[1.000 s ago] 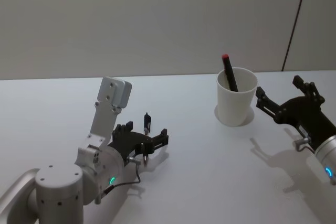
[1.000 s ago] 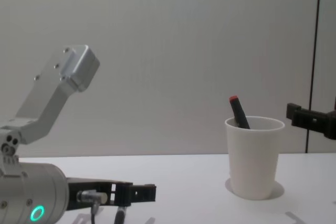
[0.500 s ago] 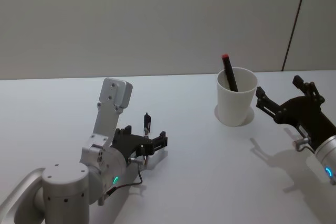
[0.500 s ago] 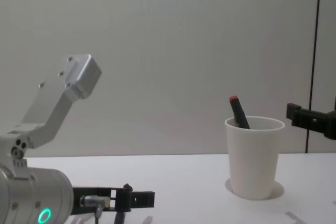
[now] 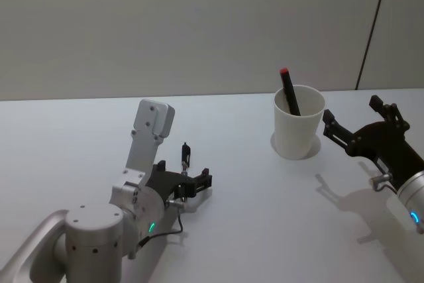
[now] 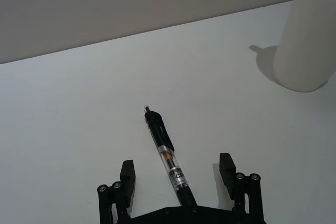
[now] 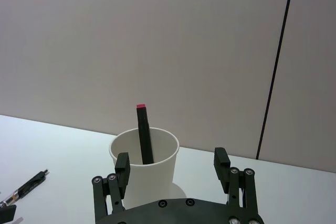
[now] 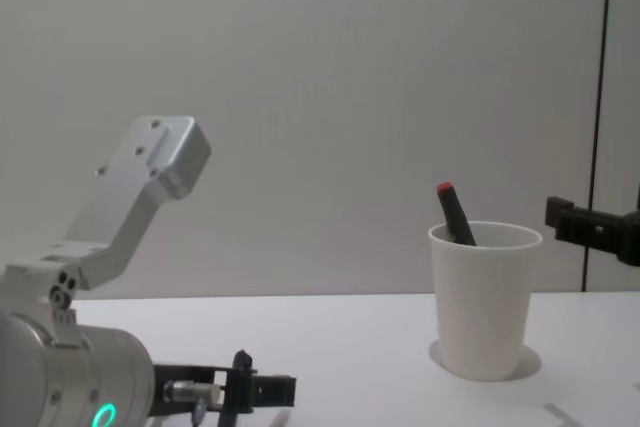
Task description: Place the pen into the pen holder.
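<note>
the left gripper (image 6: pixel 177 167) sits low over the table (image 5: pixel 252 230), fingers spread apart and empty. the pen (image 6: pixel 164 148) lies flat in the gap between them, its barrel running straight out from the palm, so a squeeze should meet it across its long axis. the pen holder (image 5: pixel 299 121) stands upright well off to that gripper's right and farther back, a red-capped marker (image 5: pixel 289 91) leaning inside; the right gripper (image 7: pixel 172 159), also spread and empty, hovers just beside the pen holder, but the left is far nearer the pen.
</note>
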### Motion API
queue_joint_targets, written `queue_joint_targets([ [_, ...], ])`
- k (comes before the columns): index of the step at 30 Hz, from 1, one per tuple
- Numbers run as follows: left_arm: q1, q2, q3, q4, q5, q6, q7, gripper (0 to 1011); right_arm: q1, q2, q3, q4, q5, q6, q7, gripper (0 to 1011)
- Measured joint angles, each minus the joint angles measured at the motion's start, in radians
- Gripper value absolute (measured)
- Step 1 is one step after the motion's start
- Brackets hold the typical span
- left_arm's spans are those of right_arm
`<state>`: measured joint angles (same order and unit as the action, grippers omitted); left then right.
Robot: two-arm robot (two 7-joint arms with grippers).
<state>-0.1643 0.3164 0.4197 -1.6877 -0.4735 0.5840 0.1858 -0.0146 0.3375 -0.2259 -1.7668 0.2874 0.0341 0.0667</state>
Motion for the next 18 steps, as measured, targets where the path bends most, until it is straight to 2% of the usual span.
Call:
queue_joint_targets([
  [8, -0.007, -0.016, 0.008, 0.010, 0.036, 0.016, 0.005, 1001, 0.000, 0.000, 0.000, 0.000, 0.000, 0.000, 0.000, 1001],
  [18, -0.009, -0.029, 0.012, 0.015, 0.056, 0.034, 0.015, 1001, 0.000, 0.000, 0.000, 0.000, 0.000, 0.000, 0.000, 1001],
])
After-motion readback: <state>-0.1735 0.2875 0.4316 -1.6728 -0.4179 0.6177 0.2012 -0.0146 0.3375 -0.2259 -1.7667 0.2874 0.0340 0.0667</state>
